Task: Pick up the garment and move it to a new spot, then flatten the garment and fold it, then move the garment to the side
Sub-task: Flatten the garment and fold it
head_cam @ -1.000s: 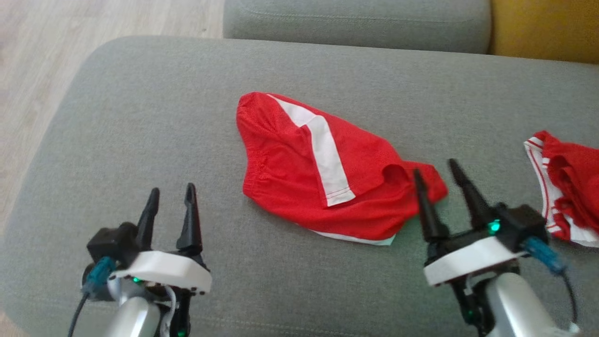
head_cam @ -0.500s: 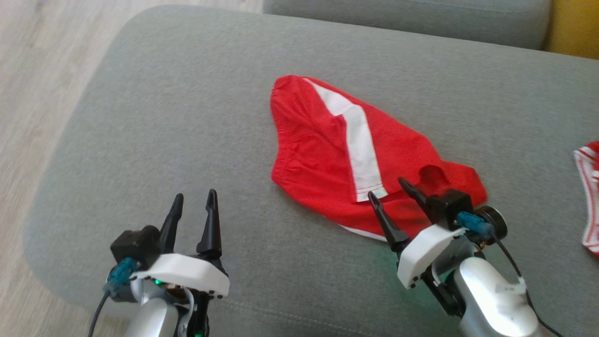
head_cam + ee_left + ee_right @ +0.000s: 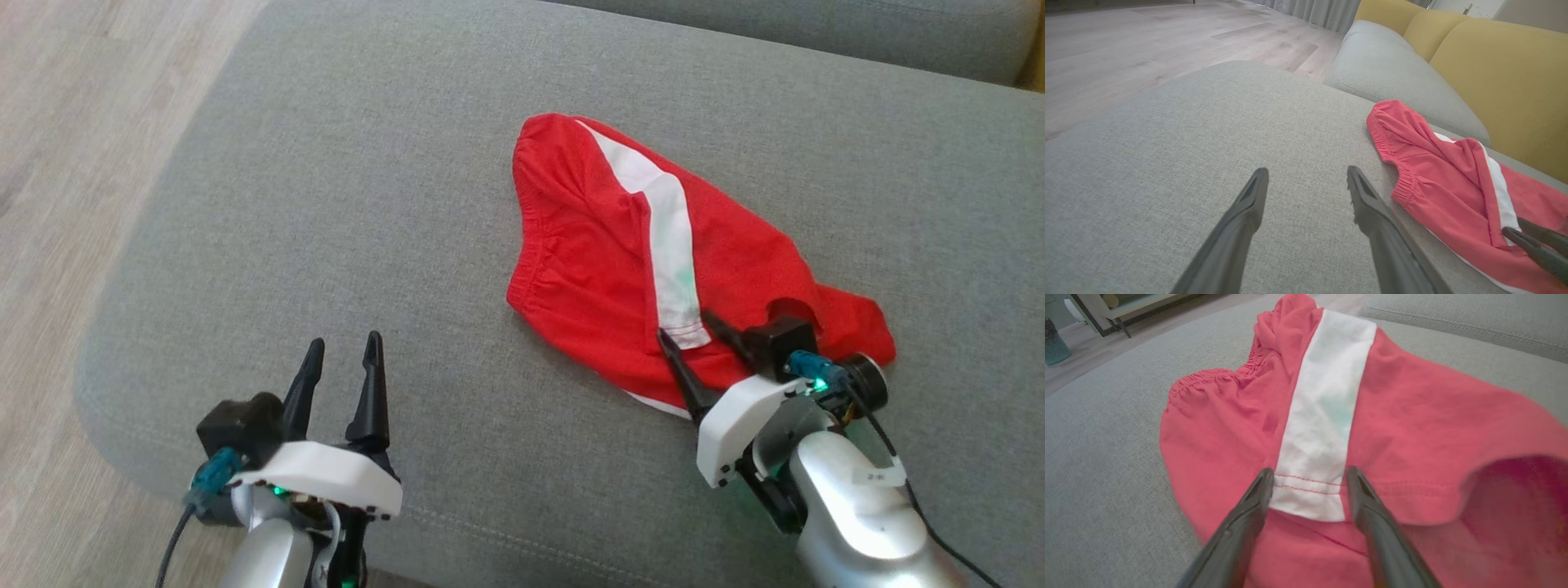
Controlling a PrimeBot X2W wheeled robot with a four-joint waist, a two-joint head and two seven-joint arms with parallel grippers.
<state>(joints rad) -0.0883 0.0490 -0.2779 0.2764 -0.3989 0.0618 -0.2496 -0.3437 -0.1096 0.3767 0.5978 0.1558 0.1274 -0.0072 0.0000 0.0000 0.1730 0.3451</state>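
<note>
- you're on the first step, the pick-up: the shorts (image 3: pixel 588 269) lie crumpled on the grey cushion (image 3: pixel 326 204), right of its middle.
- your right gripper (image 3: pixel 683 323) is at the near hem, its fingers apart on either side of the white stripe (image 3: pixel 1323 416), with nothing pinched yet.
- next, i'd judge, you need to close on that hem, then lift.
- your left gripper (image 3: pixel 344 339) hangs wide open over bare cushion, well apart from the shorts, holding nothing.

Soft even daylight, faint shadows; wrist views w/ wide-angle warp, garment (image 3: pixel 1412 428) edge blurred at right
</note>
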